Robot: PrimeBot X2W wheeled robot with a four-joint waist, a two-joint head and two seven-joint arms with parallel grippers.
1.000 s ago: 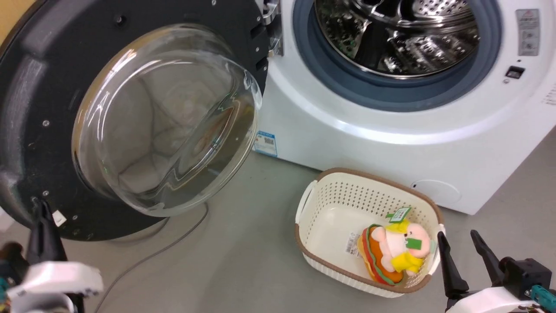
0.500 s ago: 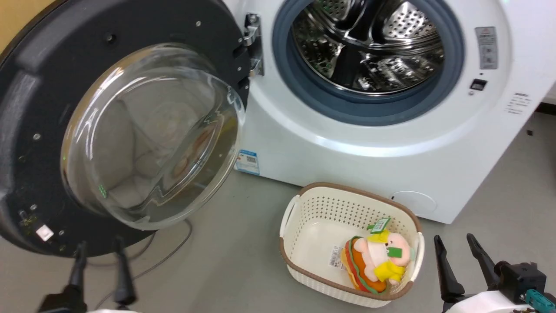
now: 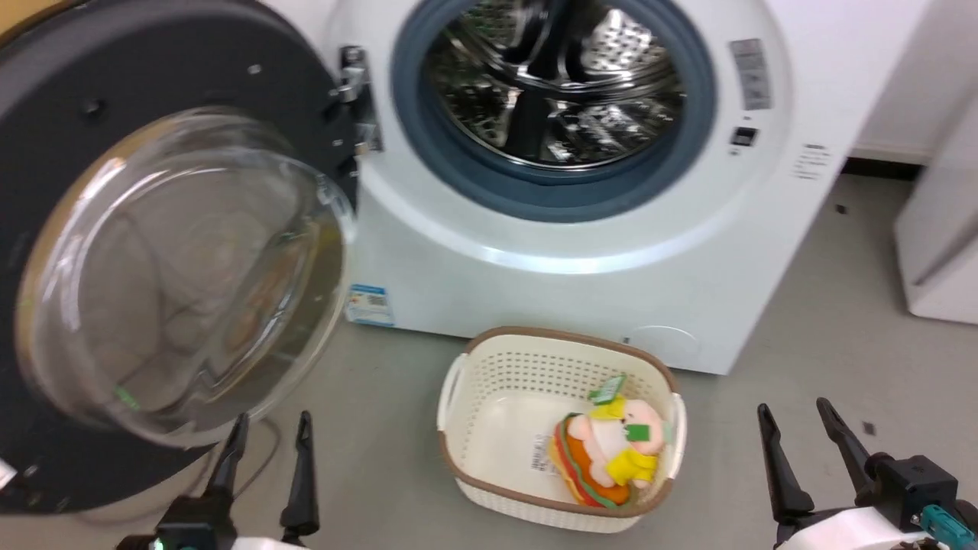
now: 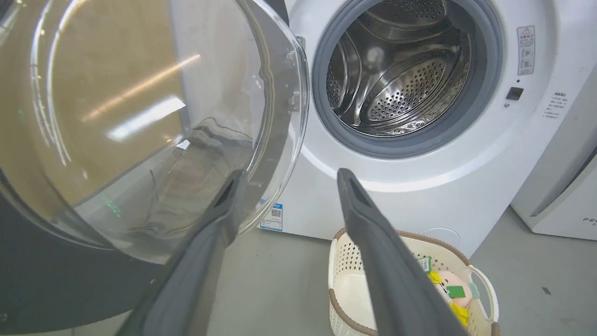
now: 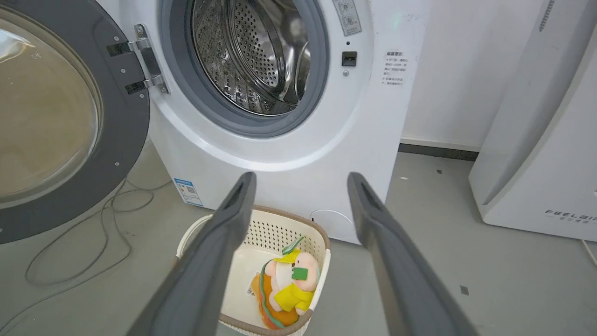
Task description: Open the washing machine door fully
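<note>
Since a second ago the left gripper (image 3: 274,418) has been taken off the lower rim of the washing machine door (image 3: 176,275) and drawn back, its jaws spread from shut to wide; the head camera has also been turned, so the whole picture is shifted leftward. The door is swung out to the left of the white washing machine (image 3: 581,290), hung on its metal hinge (image 3: 353,84), and its inner face with the bulging glass bowl (image 4: 140,116) is presented to the head view. The left gripper is held low, just below the door's bottom edge, fingers wide and empty; in the left wrist view one finger is overlapped with the glass, though contact cannot be told. The steel drum (image 3: 550,84) is exposed inside its grey rubber ring; a cream basket (image 3: 489,344) is set on the grey floor (image 3: 825,328) before the machine, and a plush toy (image 3: 603,451) is laid in its right part; a grey cable (image 5: 93,219) is trailed under the door. The right gripper (image 3: 793,406) is held at the lower right, jaws wide and empty, apart from the basket; a second white appliance (image 3: 940,229) is stood right of the machine.
</note>
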